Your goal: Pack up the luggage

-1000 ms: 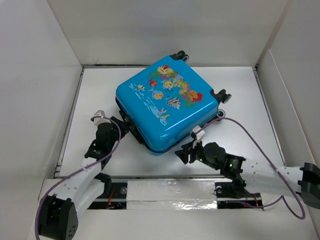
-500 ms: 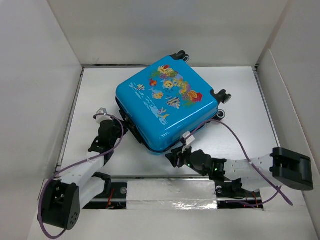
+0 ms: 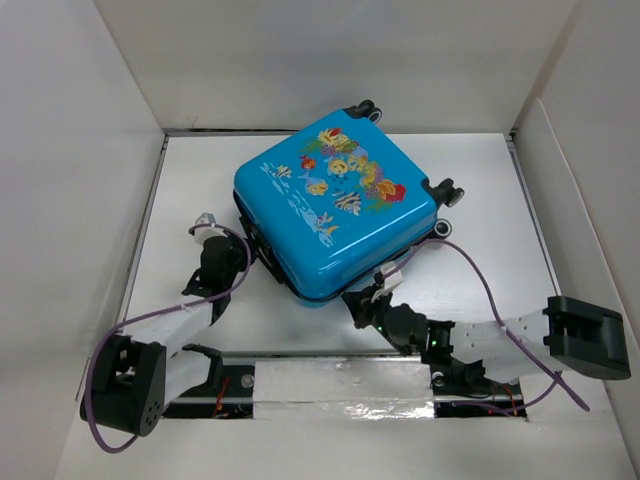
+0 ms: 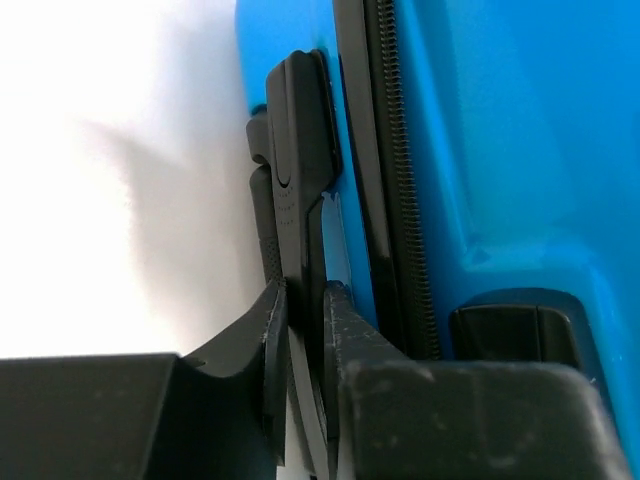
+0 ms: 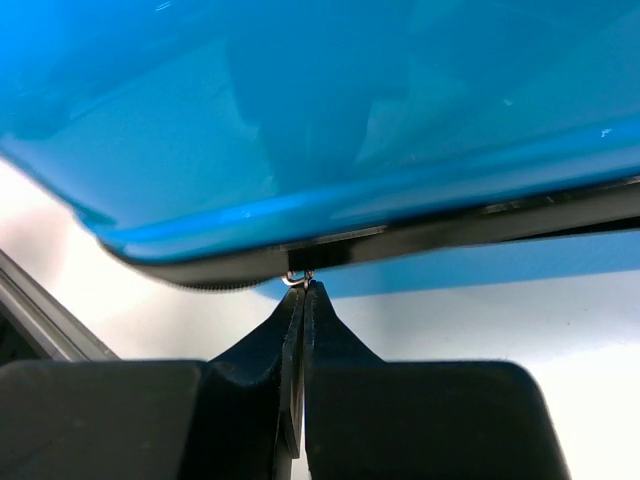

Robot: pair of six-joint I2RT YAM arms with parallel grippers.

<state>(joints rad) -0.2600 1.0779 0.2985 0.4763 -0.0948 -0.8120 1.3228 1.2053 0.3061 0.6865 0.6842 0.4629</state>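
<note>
The luggage [image 3: 335,205], a bright-blue hard-shell case with a fish print, lies flat and closed on the white table, wheels to the back right. My left gripper [image 3: 243,255] is at its left side. In the left wrist view the left gripper [image 4: 303,290] is shut on the black handle [image 4: 300,150] beside the zip line. My right gripper [image 3: 362,298] is at the case's front edge. Up close, the right gripper [image 5: 303,285] is pressed shut, with the zipper pull's small metal ring [image 5: 296,278] at its tips, just under the blue shell [image 5: 300,120].
White walls [image 3: 110,120] box in the table on the left, back and right. Black wheels [image 3: 445,192] stick out at the case's right corner. Purple cables [image 3: 490,285] loop over both arms. A taped rail [image 3: 340,385] runs along the near edge.
Both grippers have closed: the left on the handle, the right at the zipper. The right arm shifted left along the front edge, then in toward the case. The case barely moved.
</note>
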